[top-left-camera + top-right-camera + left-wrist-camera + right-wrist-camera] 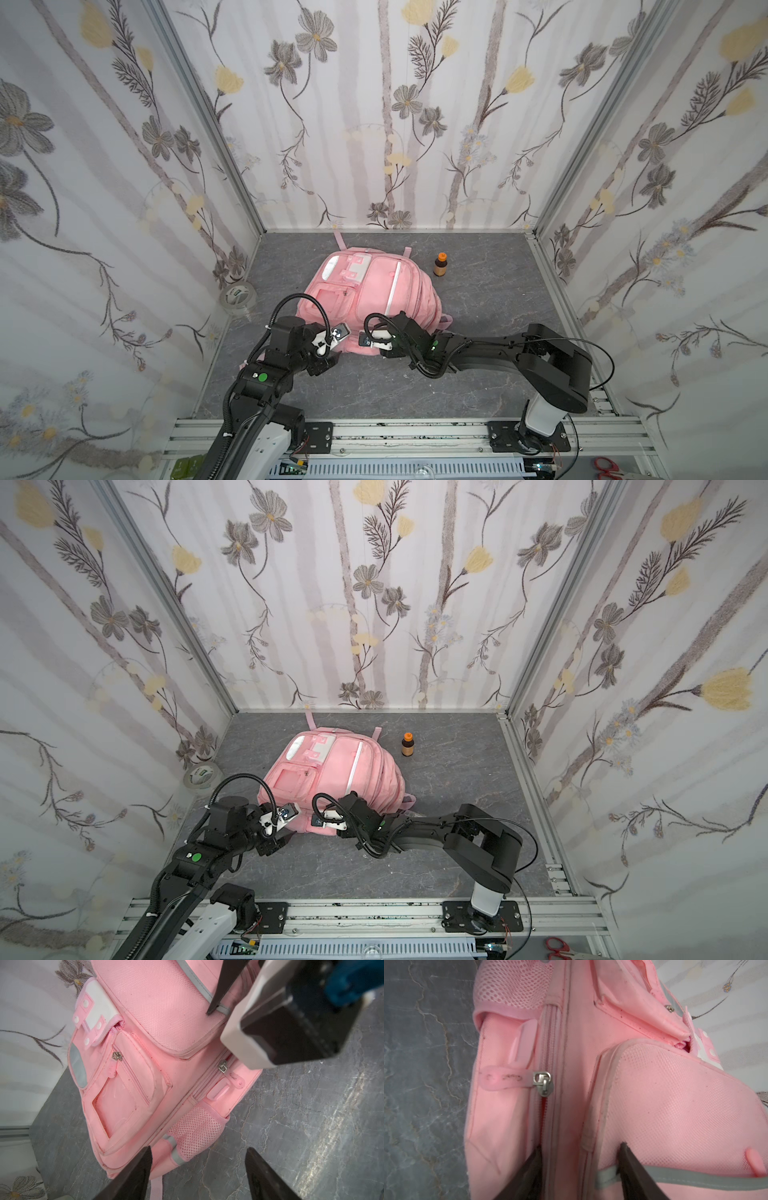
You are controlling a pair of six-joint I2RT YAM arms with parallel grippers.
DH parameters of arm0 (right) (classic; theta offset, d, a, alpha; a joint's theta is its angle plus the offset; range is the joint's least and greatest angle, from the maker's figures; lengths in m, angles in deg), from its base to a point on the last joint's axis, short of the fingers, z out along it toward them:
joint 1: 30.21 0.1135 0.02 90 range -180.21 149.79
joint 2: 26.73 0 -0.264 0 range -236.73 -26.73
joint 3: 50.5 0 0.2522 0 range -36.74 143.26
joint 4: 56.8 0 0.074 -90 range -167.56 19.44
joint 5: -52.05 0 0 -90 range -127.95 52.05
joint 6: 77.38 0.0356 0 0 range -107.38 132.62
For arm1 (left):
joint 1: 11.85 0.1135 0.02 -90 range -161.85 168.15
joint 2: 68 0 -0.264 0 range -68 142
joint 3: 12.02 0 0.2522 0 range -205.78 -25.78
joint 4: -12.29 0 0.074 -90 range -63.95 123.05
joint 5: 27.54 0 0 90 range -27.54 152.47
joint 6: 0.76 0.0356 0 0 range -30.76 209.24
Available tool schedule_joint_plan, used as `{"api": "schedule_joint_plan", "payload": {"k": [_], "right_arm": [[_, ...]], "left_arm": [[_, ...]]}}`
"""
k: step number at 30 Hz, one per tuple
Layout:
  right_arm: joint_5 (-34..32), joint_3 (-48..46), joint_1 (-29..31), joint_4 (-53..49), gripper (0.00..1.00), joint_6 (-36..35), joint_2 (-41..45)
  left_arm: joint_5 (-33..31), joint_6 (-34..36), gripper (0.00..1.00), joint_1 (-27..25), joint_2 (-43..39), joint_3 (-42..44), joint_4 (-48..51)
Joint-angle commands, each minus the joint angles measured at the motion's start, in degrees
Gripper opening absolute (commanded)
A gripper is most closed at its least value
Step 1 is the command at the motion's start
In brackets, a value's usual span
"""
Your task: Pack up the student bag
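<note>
A: Arms first, closest to the lens: left arm [257, 386] and right arm [519, 353], both reaching in over the grey desk [498, 299].
B: Bag?
A: Student bag [365, 291] lies flat mid-desk, front up, straps [338, 239] toward the back wall [395, 124]. Both end effectors are at its near edge.
B: States?
A: Left end effector [198, 1148] is spread wide, holding nothing, over the corner by the mesh pocket [195, 1126]. Right end effector [581, 1145] is partly apart, astride the zip [549, 1047], with fabric between the jaws. Can't tell if it's clamped.
B: Smaller stuff?
A: Tape roll [237, 296] is by the left wall [104, 208], apart from the bag. Brown bottle [441, 264] stands upright just beside the bag's far right corner, not touching. Zip pull [543, 1083] is free, no end effector on it.
B: Risks?
A: Likely the right pinches only loose fabric and slips off. Or it tugs while the left holds nothing, so the whole bag slides and tips the bottle.
</note>
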Motion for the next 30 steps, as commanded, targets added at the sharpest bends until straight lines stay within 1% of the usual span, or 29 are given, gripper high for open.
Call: {"api": "schedule_joint_plan", "payload": {"k": [1,2,5,9,12,15,18,20,24,27,29,30], "right_arm": [[0.3,0.9,-0.9,0.9,0.10,-0.3,0.1],[1.0,1.1,-1.2,0.1,0.00,0.4,0.4],[2.7,1.0,-1.5,-1.2,0.00,1.2,2.5],[5.2,0.9,-1.6,-1.5,0.00,1.9,6.6],[7.3,0.8,-1.8,-0.5,0.00,2.6,9.7],[9.9,1.1,-2.2,0.0,0.00,3.0,11.7],[11.8,1.7,-2.9,-0.5,0.00,2.9,12.6],[13.4,2.0,-3.5,-0.5,0.00,3.3,13.3],[16.0,2.8,-5.5,-0.3,0.00,5.2,14.6],[17.4,4.1,-6.7,-1.5,0.00,6.2,14.8],[18.6,4.7,-7.4,-1.9,0.00,7.2,15.0],[19.2,5.0,-7.8,-1.9,0.00,7.6,15.1]], "left_arm": [[2.0,2.1,0.73,0.1,1.2,-0.5,-1.3],[2.5,2.9,0.72,0.1,1.8,-0.5,-1.6],[3.4,4.9,0.71,0.0,4.0,-0.6,-3.3],[3.0,8.1,0.70,0.1,7.3,-0.2,-7.8],[2.3,8.2,0.68,0.1,9.7,-0.2,-14.0],[4.0,7.2,0.66,0.1,11.7,-0.7,-19.7],[6.7,7.0,0.64,0.1,13.7,-1.2,-23.0],[7.2,7.2,0.63,0.0,14.9,-1.1,-25.2],[8.8,9.1,0.60,0.1,17.4,-0.8,-25.8],[10.1,10.1,0.55,0.0,18.9,-0.2,-25.8],[10.6,10.8,0.54,0.1,19.6,0.2,-25.7],[10.5,11.0,0.51,0.0,19.9,0.6,-26.0]]}}
